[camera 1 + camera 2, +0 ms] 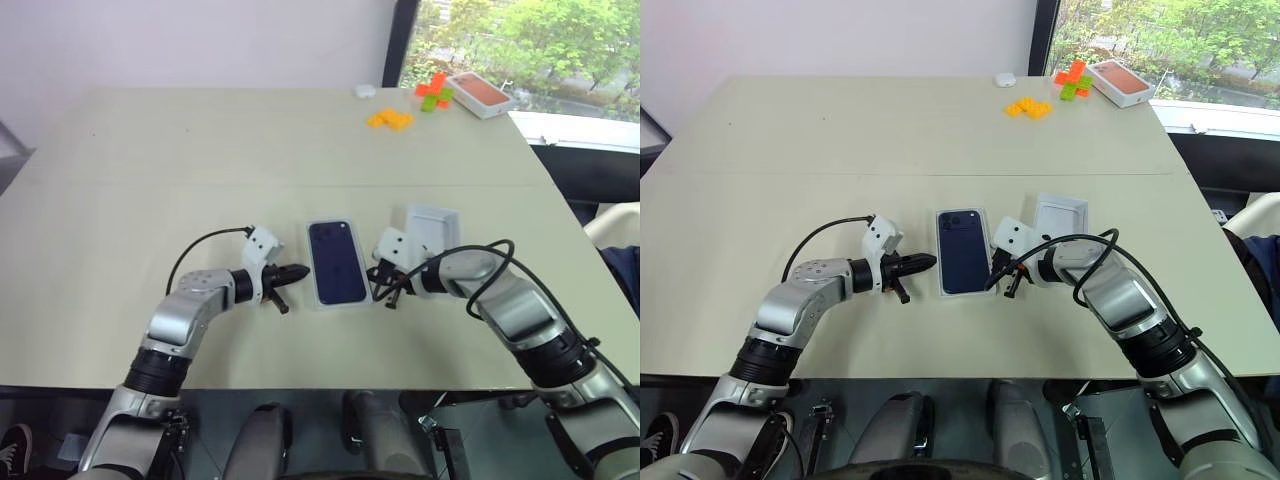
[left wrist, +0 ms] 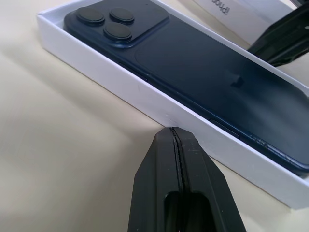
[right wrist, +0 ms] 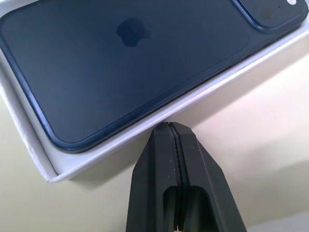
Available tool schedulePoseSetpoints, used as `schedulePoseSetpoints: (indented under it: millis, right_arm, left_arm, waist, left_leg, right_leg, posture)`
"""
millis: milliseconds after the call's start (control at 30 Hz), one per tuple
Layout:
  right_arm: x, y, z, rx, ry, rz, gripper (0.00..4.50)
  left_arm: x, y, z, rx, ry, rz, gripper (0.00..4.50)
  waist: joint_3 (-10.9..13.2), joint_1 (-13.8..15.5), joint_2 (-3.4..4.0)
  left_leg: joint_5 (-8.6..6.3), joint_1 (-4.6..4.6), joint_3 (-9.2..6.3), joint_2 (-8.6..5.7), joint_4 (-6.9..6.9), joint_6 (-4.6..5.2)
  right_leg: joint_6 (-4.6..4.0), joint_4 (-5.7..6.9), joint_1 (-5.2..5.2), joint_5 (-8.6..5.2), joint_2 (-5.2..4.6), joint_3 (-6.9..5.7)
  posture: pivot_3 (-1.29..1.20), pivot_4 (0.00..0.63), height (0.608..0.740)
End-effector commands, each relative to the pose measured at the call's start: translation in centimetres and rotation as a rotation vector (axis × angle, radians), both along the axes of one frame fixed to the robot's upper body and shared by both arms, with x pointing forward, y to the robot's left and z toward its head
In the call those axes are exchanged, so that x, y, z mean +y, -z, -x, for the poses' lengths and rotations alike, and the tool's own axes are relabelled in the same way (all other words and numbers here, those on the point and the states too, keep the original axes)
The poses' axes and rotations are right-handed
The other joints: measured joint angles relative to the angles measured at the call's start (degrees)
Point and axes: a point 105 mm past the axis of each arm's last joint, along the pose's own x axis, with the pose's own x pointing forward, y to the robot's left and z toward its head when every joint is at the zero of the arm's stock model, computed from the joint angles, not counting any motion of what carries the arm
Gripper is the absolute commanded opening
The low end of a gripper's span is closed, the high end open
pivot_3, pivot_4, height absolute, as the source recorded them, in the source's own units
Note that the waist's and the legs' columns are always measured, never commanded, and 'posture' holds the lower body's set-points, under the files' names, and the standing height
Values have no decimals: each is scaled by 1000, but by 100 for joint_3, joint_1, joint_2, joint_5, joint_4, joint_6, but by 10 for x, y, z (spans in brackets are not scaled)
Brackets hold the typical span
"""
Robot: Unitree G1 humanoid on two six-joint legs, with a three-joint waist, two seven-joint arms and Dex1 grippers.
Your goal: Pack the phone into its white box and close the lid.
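With both jaws pressed together and empty, the left gripper (image 1: 292, 271) and right gripper (image 1: 385, 288) are held flanking the white box (image 1: 312, 296) at lower centre, where the phone (image 1: 335, 262) lies; the lid (image 1: 433, 227) behind should be lifted level and lowered squarely.

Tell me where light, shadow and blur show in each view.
Left eye view: daylight from the window brightens the far end of the beige table. Left wrist view: the shallow white cardboard box casts a soft shadow on the table, and the slim navy-blue phone shows faint sheen. Right wrist view: the shut right gripper looks soft-edged up close.
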Motion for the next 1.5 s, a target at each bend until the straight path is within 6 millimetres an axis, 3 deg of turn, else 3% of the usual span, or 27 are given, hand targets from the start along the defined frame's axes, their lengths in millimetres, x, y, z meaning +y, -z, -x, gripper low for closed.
schedulePoseSetpoints:
  millis: [33,233,367,467,733,800,833,900,967,1067,1100,1200,1500]
  right_arm:
    - [6,-6,9,14,-42,-32,0]
    - [6,-7,10,26,-38,-35,0]
    - [3,-7,5,-7,-31,-9,0]
    - [3,-12,6,-20,-46,-19,0]
    - [-14,-59,1,-74,17,-151,0]
    - [-21,-77,-5,-58,85,-208,0]
    - [-23,-87,-11,-66,132,-234,553]
    - [-24,-100,-19,-61,210,-273,1390]
    - [-37,-107,-39,-45,386,-275,2330]
    - [-51,-103,-58,-44,568,-207,3950]
    - [-49,-100,-59,-19,590,-221,4468]
    - [-42,-90,-58,95,653,-287,4491]
    - [-39,-59,-46,189,764,-159,4491]
  left_arm:
    - [-13,-6,0,-29,36,7,13]
    - [-10,-12,-2,-37,27,31,13]
    - [-14,-10,11,-42,75,17,13]
    - [-6,-10,10,-53,47,12,13]
    - [48,-34,9,-40,-54,54,13]
    - [63,-42,11,-47,-56,66,529]
    - [70,-47,11,-68,-59,62,805]
    - [76,-54,10,-97,-60,63,1752]
    - [80,-62,7,-117,-50,73,2691]
    - [81,-70,6,-137,-14,95,4269]
    - [81,-72,5,-144,-8,95,4500]
    - [83,-72,3,-153,-16,75,4500]
    - [95,-75,18,-212,25,75,4500]
  waist:
    - [0,0,0]
    - [0,-14,0]
    - [0,-15,0]
    - [0,-15,0]
    - [1,-29,0]
    - [1,-36,1]
    - [2,-50,2]
    - [2,-43,3]
    - [2,-40,3]
    - [1,0,1]
    - [1,9,1]
    - [2,-18,2]
    - [2,-24,5]
  left_leg:
    - [0,0,0,0,0,0]
    - [0,1,0,1,0,0]
    - [0,1,0,1,0,0]
    - [0,0,1,3,0,0]
    - [0,0,0,7,0,0]
    - [0,0,0,9,0,0]
    - [0,0,2,9,0,0]
    - [0,0,5,10,0,0]
    - [0,1,4,10,0,0]
    - [0,-3,3,8,0,-1]
    - [0,-8,3,5,0,-1]
    - [-7,-15,3,2,-4,11]
    - [-13,-18,8,1,-10,22]
  right_leg:
    - [0,0,0,0,0,0]
    - [0,0,0,0,2,0]
    - [0,0,-1,0,4,0]
    - [0,0,-1,0,4,0]
    - [0,2,-5,0,12,0]
    - [0,2,-4,0,10,0]
    - [0,2,-5,0,9,0]
    - [-1,3,-9,0,8,1]
    - [-2,5,-8,0,9,1]
    - [-4,3,-8,0,8,0]
    - [-4,1,-8,0,5,-5]
    - [-3,0,-15,1,-9,-8]
    - [-3,-1,-25,1,-14,-7]
  posture:
    - [0,150,740]
    - [0,150,740]
    - [0,150,740]
    - [0,150,740]
    - [0,150,740]
    - [0,150,740]
    - [0,150,740]
    - [0,150,740]
    - [0,150,740]
    - [0,150,740]
    - [0,150,740]
    - [0,150,740]
    - [0,150,740]
